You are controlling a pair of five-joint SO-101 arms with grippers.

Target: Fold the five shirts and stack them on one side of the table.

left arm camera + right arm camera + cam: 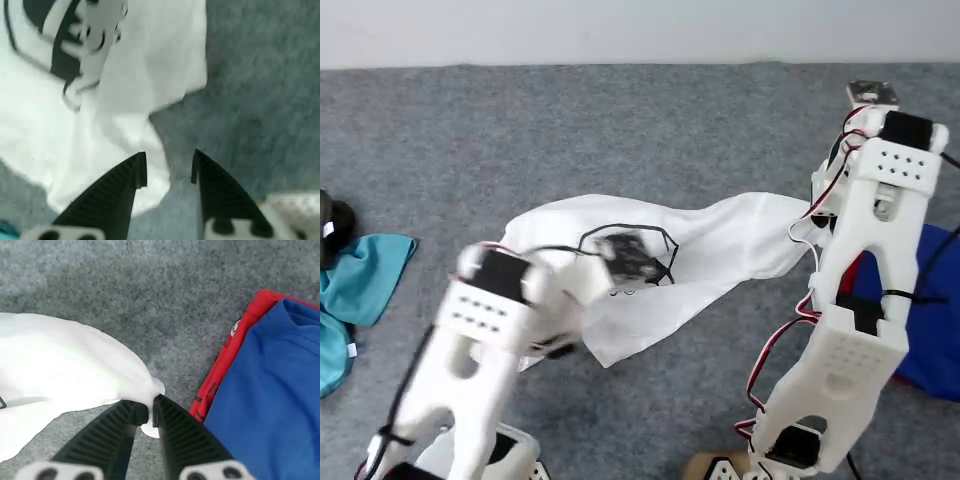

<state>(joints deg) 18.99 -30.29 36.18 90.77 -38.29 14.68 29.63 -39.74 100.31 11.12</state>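
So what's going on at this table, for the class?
A white shirt lies rumpled on the grey table. The right end effector is shut on one corner of it. The left end effector hangs open over another edge. A blue shirt lies on a red shirt at one side of the table, and a teal shirt lies at the other.

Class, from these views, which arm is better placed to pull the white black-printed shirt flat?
Right, probably. The right gripper is shut on an edge of the white black-printed shirt, so it can pull at once. The left gripper hangs open over another edge, gripping nothing.
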